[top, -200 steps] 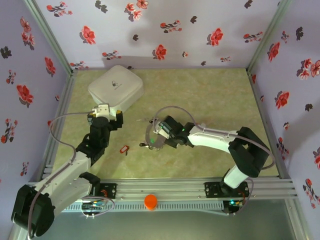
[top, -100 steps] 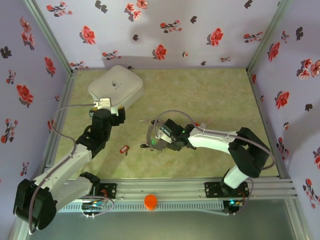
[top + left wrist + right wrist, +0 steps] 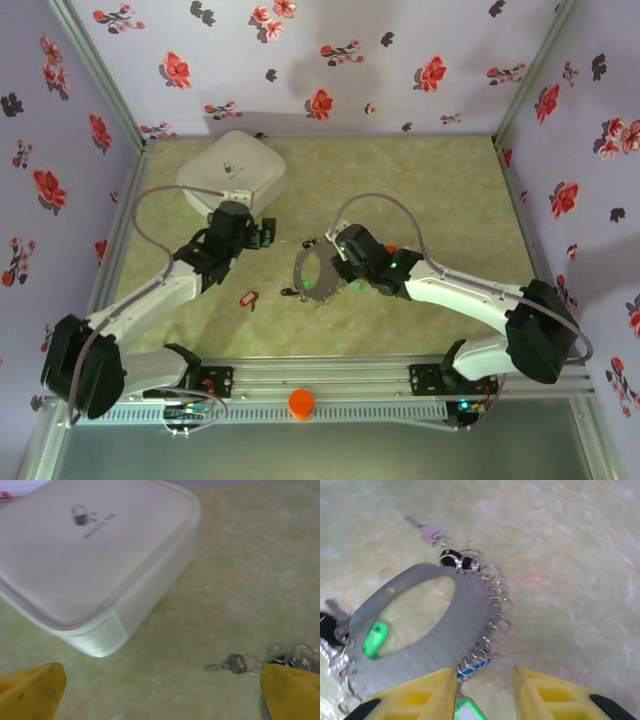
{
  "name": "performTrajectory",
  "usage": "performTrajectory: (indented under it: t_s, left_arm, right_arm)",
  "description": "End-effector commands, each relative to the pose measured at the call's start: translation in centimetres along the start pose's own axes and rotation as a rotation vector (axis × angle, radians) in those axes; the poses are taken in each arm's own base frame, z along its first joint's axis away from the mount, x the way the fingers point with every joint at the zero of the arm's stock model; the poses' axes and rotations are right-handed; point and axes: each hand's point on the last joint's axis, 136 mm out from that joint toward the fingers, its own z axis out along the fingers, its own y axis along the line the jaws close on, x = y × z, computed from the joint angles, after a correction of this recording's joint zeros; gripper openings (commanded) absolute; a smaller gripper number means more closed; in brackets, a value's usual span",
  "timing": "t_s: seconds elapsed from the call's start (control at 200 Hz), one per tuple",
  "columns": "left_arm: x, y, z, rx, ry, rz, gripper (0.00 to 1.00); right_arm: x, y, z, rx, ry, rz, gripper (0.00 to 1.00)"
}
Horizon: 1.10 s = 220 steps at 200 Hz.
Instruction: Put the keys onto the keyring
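At the near rail, an orange cap [image 3: 300,402] sat between the arm bases. Farther in, on the green table [image 3: 430,180], I noted a red-tagged key [image 3: 248,297] lying alone, well apart from the keyring [image 3: 415,625], which lay flat near the table's middle. Its rim carried small wire loops, with a green tag [image 3: 373,639] seen through its opening and a blue tag [image 3: 472,664] at its near edge. The right gripper [image 3: 485,680] was poised at that edge, jaws apart and clasping nothing. Beyond the ring lay a bare key [image 3: 427,530]. Farther left, the left gripper [image 3: 162,685] stood spread wide and empty, facing the white box [image 3: 85,555] at the far-left corner.
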Motion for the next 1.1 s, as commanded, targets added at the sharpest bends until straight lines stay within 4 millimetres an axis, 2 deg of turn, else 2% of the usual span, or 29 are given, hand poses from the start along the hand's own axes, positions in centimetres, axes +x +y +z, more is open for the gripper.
performTrajectory:
  t_s: [0.0, 0.105, 0.2, 0.5, 0.725, 0.885, 1.095]
  left_arm:
    - [1.2, -1.5, 0.5, 0.032, 0.083, 0.033, 1.0]
    - [2.1, -2.2, 1.2, 0.056, 0.111, -0.017, 1.0]
    - [2.6, -2.4, 1.5, 0.059, 0.119, -0.05, 1.0]
    - [2.7, -2.5, 1.5, 0.067, 0.131, -0.039, 1.0]
    - [3.7, -3.0, 1.8, 0.096, 0.154, -0.051, 1.0]
    - [3.9, -3.2, 2.0, 0.101, 0.156, -0.05, 1.0]
    - [4.0, -3.0, 1.8, 0.099, 0.154, -0.039, 1.0]
  right_arm:
    - [-1.2, -2.2, 0.4, 0.107, -0.016, 0.289, 0.33]
    - [-0.3, -3.1, 1.6, 0.136, 0.086, 0.369, 0.31]
    - [0.0, -2.8, 3.0, 0.114, 0.176, 0.411, 0.27]
    - [0.6, -3.5, 6.6, 0.07, 0.324, 0.483, 0.25]
    - [0.9, -5.5, 7.1, 0.123, 0.338, 0.744, 0.27]
    - [0.3, -4.7, 7.9, 0.088, 0.273, 0.956, 0.28]
    - [2.0, -5.1, 8.7, 0.177, 0.315, 1.105, 0.24]
